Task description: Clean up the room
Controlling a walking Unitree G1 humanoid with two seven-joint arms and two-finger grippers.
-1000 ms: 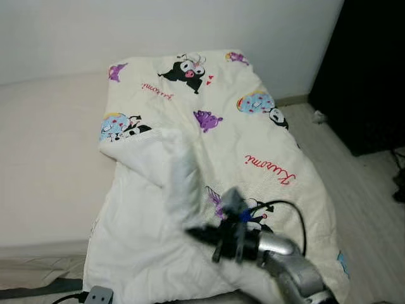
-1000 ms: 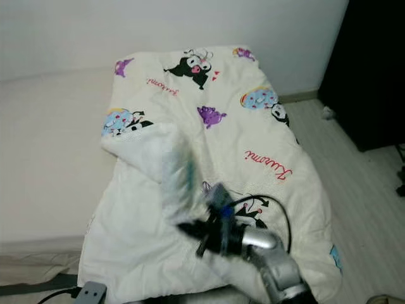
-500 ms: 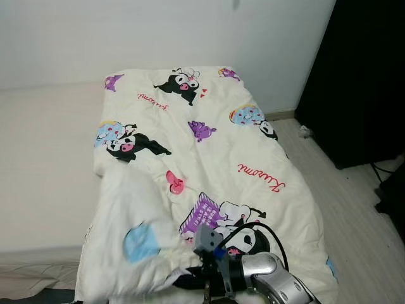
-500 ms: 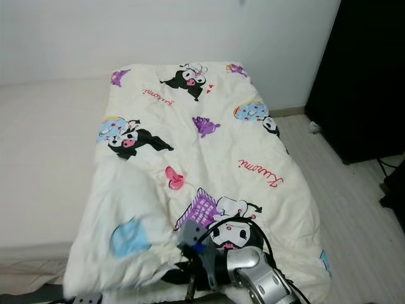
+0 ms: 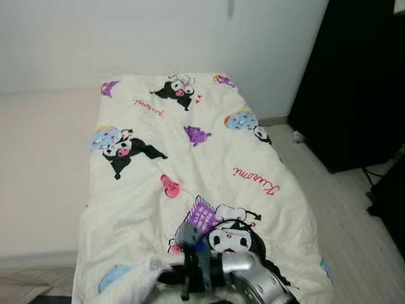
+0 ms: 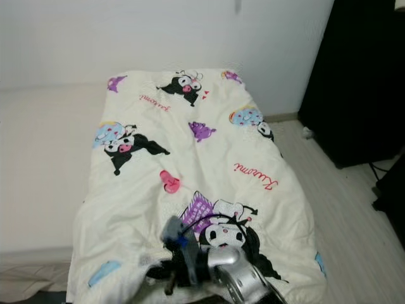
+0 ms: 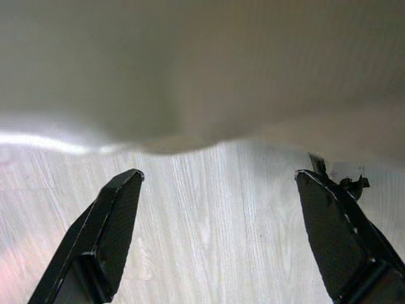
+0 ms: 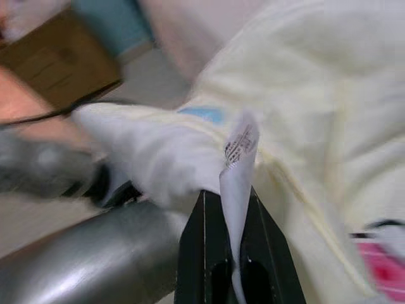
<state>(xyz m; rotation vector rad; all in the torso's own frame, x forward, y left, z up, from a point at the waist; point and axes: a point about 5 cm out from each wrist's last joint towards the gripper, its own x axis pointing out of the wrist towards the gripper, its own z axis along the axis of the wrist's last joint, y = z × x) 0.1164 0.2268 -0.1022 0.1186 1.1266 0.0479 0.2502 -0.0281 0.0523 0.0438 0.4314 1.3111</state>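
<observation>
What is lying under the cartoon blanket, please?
The cartoon blanket lies spread over a cream mattress, whose bare part shows on the robot's left. What is beneath the blanket is covered. The right gripper is shut on a white label at the blanket's near edge.

The blanket [image 5: 190,171] is showing cream, printed with black-and-white cartoon characters, purple shapes, a pink spot, red script and pale blue patches. The mattress [image 5: 38,171] is lying off-white under it. The floor [image 7: 209,221] is looking pale wood-grain, possibly laminate. The right gripper [image 8: 229,253] is showing black.
</observation>
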